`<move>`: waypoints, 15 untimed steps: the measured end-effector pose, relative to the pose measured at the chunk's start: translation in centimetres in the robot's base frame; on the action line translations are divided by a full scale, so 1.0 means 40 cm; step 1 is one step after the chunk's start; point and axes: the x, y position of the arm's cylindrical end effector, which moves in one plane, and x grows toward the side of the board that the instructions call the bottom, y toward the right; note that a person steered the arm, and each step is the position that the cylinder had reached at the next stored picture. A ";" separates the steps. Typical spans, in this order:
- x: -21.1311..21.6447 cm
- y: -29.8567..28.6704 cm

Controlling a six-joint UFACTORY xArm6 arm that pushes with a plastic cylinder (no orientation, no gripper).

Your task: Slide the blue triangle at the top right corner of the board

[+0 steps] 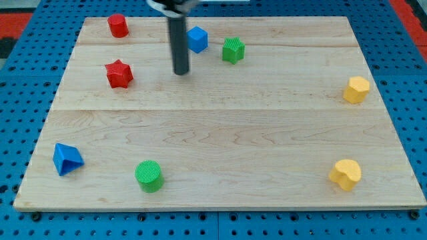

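Observation:
The blue triangle [67, 159] lies near the board's bottom left corner. My tip [181, 72] stands in the upper middle-left of the board, far above and to the right of the blue triangle. It is just below and left of a blue cube [197, 39] and right of a red star [119, 73]. The rod runs straight up out of the view's top.
A red cylinder [118, 25] is at the top left. A green star-like block [233, 50] sits right of the blue cube. A green cylinder [149, 176] is at the bottom left-centre. A yellow hexagon [356, 89] and a yellow heart-like block [345, 175] are at the right. The wooden board [220, 133] lies on a blue pegboard.

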 end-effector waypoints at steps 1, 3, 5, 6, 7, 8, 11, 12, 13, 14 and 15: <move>-0.138 0.052; -0.199 0.148; 0.319 -0.048; 0.524 -0.204; 0.649 -0.336; 0.599 -0.476; 0.561 -0.223; 0.582 -0.176; 0.478 -0.018; 0.407 0.107; 0.365 0.176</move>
